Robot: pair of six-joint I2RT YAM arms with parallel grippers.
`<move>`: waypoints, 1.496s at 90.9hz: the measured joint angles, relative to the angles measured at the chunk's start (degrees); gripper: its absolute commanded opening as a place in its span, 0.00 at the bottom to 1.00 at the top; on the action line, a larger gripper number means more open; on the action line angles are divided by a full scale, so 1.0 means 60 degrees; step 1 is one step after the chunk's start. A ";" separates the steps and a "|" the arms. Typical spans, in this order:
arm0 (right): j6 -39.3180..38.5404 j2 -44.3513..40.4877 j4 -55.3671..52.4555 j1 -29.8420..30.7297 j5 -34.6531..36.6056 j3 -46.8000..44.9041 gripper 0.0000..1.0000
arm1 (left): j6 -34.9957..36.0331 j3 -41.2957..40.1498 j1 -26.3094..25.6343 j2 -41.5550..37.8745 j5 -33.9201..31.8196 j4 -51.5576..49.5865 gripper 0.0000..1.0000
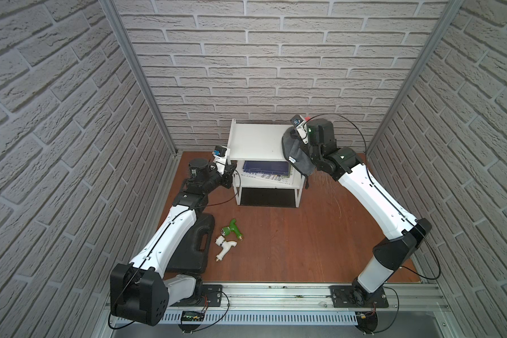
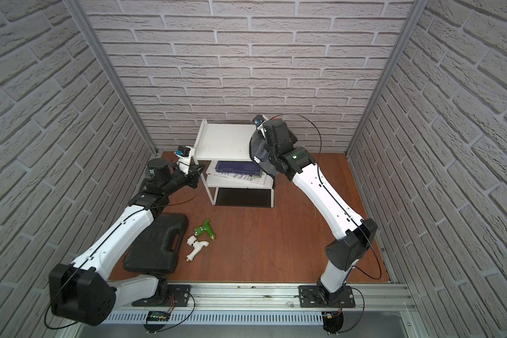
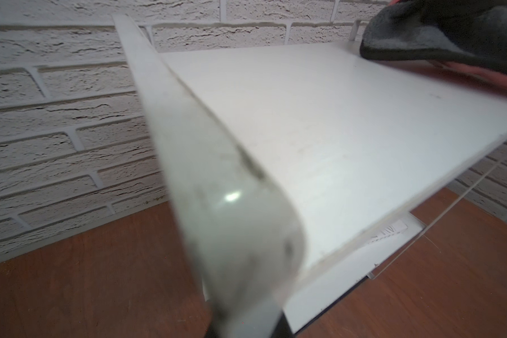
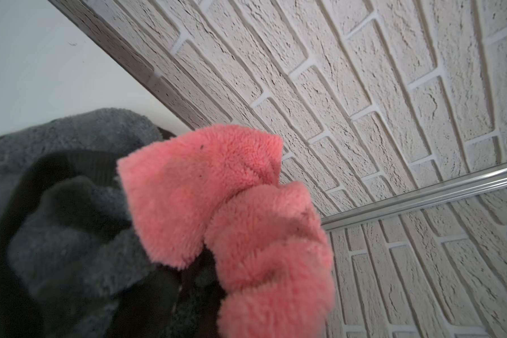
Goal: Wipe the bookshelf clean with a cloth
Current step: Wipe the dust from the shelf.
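Farthest in front of the bookshelf (image 1: 256,140): metal rail (image 1: 275,288) carrying both arm bases.

Next, well in front of the bookshelf and off to its left: flat black case (image 1: 198,245) with a handle, lying on the brown table (image 1: 290,234), partly covered by the left arm in both top views.

Also in front of the bookshelf, roughly in line with its left legs: green tap (image 1: 232,229) and white tap (image 1: 224,245), close together, green one nearer the bookshelf. Touching or not: cannot tell.

At the bookshelf's left front post: left gripper (image 1: 231,172), closed on the thin white frame. In the left wrist view, blurred post running down between the dark jaws.

The bookshelf itself: upright at the back of the table, white top board uppermost, books (image 1: 265,168) stacked on the middle tier, black panel at the bottom.

At the bookshelf's right end: the cloth (image 1: 294,152), grey side up, resting on that end of the top board and hanging down over the side, small white tag showing near the front right corner.

Right gripper (image 1: 302,142): buried in the cloth above the board's right end, clamped on it, with pink folds bunched up close in the right wrist view.

Behind the bookshelf: brick wall (image 1: 275,73).
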 measured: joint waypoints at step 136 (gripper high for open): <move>-0.0892 0.5271 0.1665 0.0379 0.1180 0.5730 0.03 | 0.0576 0.0805 0.0113 0.0481 0.0707 -0.0980 0.00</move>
